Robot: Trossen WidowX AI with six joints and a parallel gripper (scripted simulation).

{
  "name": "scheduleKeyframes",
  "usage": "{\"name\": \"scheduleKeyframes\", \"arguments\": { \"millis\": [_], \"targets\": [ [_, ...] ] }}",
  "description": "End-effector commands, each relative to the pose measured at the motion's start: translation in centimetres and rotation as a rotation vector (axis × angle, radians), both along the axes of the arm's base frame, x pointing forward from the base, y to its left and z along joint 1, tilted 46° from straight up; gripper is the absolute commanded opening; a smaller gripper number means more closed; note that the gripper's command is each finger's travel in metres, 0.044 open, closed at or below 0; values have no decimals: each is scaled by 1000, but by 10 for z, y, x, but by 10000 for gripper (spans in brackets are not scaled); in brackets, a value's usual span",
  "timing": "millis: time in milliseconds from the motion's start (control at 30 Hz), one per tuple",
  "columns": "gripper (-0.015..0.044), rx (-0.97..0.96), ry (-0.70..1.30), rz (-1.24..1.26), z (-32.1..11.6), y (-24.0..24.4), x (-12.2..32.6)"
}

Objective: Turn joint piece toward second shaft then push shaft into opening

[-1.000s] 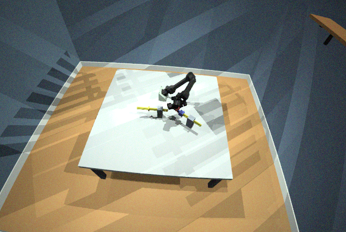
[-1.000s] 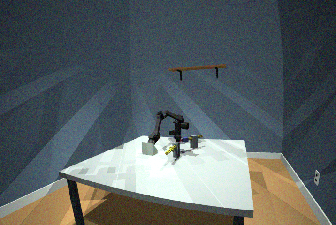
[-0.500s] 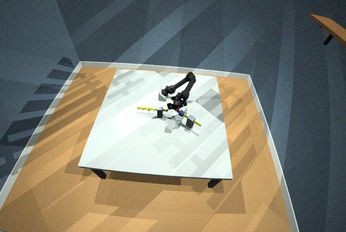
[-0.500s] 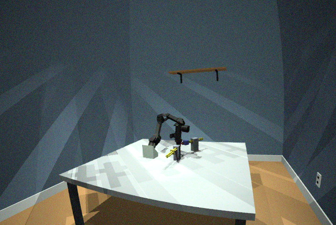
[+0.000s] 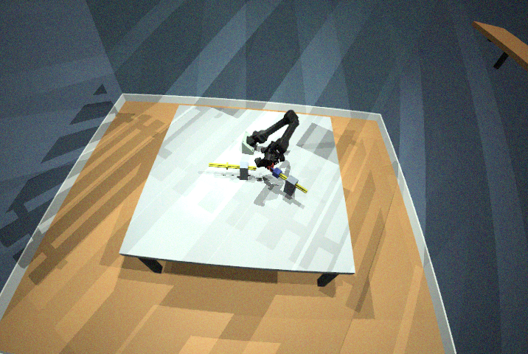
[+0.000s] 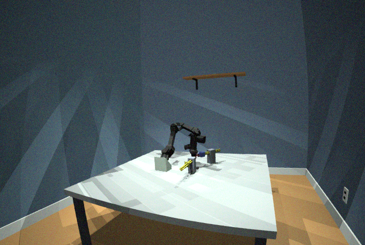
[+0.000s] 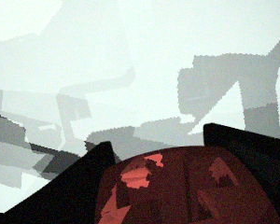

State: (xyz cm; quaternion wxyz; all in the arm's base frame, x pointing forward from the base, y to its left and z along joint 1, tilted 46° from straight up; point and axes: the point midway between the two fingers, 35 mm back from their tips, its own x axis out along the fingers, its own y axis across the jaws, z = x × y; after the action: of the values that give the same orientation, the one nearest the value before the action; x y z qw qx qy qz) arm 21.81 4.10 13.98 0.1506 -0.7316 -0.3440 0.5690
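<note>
- As you look in from the exterior view, the white table [image 5: 231,237] [image 6: 223,204] comes nearest, its front edge running across your foreground.
- Next you meet the sliding yellow shaft [image 5: 219,165] [image 6: 184,166], a small crosspiece on its outer part; it passes through the top of an upright grey block [image 5: 243,172] [image 6: 191,166]. From above, you see its inner end stop near the gripper, short of the red piece.
- To the left of that block in your exterior view is the pale green base block [image 5: 246,147] [image 6: 161,164], with the black arm [image 5: 290,120] [image 6: 172,140] rising behind it and bending over toward the shafts.
- Beyond the near block, your gripper [image 5: 269,166] [image 6: 194,155] [image 7: 158,142] points down, clamped on the red joint piece [image 5: 271,167] [image 6: 197,155] [image 7: 177,187]; the wrist view shows you a dark finger against either side. You cannot tell exactly where its opening points.
- Just beside the red piece you find the blue piece [image 5: 276,172] [image 6: 201,154], on the end of the fixed yellow shaft [image 5: 301,188] [image 6: 217,150].
- That shaft runs through the farther grey block [image 5: 290,186] [image 6: 211,156], at an angle to the sliding one.
- Farthest back, you see a wooden shelf [image 6: 214,76] on the blue wall.
</note>
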Motion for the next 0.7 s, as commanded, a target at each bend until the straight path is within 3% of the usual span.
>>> {"name": "scheduleKeyframes", "arguments": {
  "millis": [0,667],
  "targets": [
    [0,-11,-52,45,-2,-2,1],
    [0,-72,-317,284,-12,-13,11]
  ]
}}
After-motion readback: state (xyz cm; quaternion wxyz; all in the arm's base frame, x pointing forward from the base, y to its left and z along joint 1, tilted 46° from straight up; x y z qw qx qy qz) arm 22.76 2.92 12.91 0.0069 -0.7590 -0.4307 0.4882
